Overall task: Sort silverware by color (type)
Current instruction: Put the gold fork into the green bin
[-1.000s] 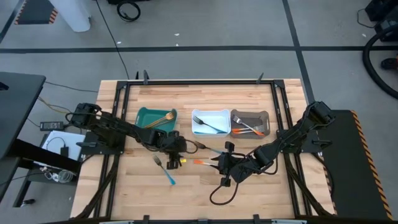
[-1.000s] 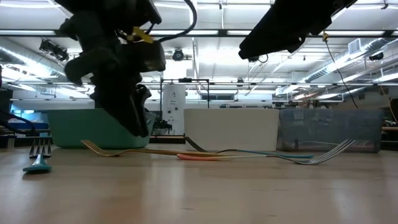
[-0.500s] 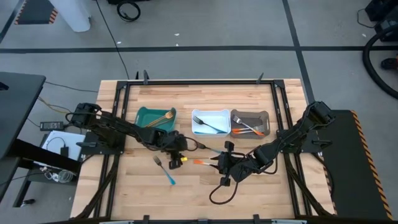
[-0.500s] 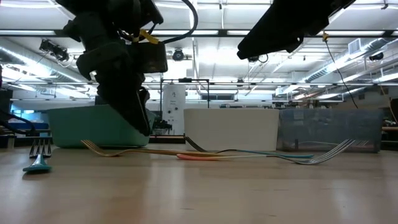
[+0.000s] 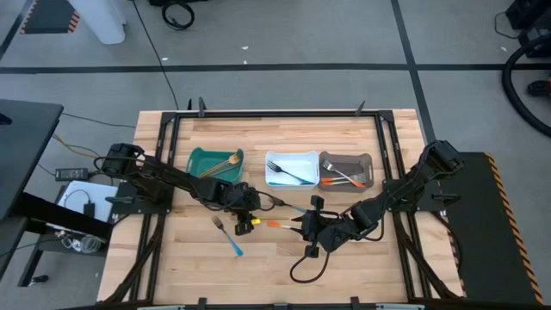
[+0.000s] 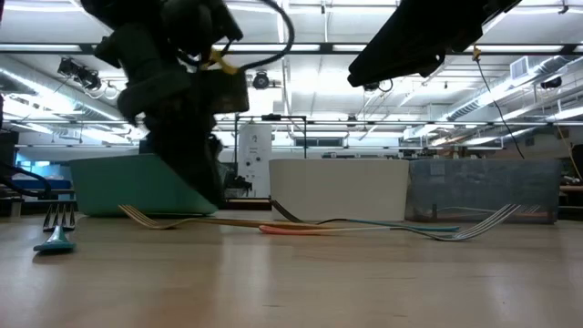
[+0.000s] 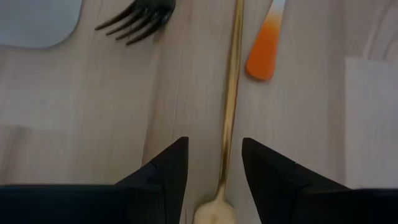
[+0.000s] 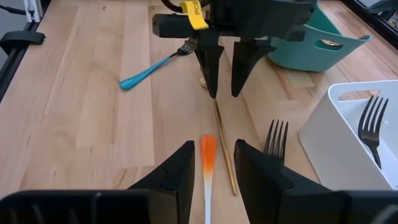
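Pale wooden counter point(image 5: 275, 267) over grey floor with dark tape lines. Blue-handled fork point(image 5: 229, 235) loose at left; left claw point(image 7: 214, 163) spread, straddling gold utensil point(image 7: 232, 81); orange-handled utensil point(image 8: 208, 154) lying ahead of right claw point(image 8: 211, 163), spread, pinching nothing. Teal bin point(image 5: 203, 158) holding gold pieces; white bin point(image 5: 274, 158), a dark fork; grey bin point(image 5: 364, 160), orange-handled forks. Heads under the arms hidden.

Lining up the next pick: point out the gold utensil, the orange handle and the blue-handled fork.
gold utensil point(image 7: 231, 93), left wrist view, middle of its thin stem
orange handle point(image 8: 208, 154), right wrist view, rounded end
blue-handled fork point(image 8: 146, 71), right wrist view, mid-handle
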You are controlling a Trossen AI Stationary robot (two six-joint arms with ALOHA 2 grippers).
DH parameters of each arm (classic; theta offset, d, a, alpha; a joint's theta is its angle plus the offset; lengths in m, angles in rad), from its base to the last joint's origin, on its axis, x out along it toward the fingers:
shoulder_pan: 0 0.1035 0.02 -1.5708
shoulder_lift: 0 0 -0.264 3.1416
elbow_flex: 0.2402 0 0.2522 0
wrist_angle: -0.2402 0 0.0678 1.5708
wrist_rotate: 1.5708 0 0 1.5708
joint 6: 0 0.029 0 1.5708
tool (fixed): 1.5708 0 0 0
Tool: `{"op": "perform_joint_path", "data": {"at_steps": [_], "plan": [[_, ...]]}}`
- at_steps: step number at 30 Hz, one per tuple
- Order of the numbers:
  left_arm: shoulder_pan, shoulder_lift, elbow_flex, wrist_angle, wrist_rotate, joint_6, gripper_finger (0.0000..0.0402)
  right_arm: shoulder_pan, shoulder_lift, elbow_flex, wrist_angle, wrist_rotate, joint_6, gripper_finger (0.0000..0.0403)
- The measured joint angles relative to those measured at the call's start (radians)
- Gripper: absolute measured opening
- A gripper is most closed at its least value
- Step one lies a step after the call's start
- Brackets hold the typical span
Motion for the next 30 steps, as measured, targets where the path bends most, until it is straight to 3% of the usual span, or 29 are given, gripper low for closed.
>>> {"op": "perform_joint_path", "data": {"at_steps": [30], "plan": [[-0.061,0.051,0.002,-0.082,-0.059,-0.055,0.0141,0.000,0.000,0.000,0.008,0.000,-0.007,0.0119]]}}
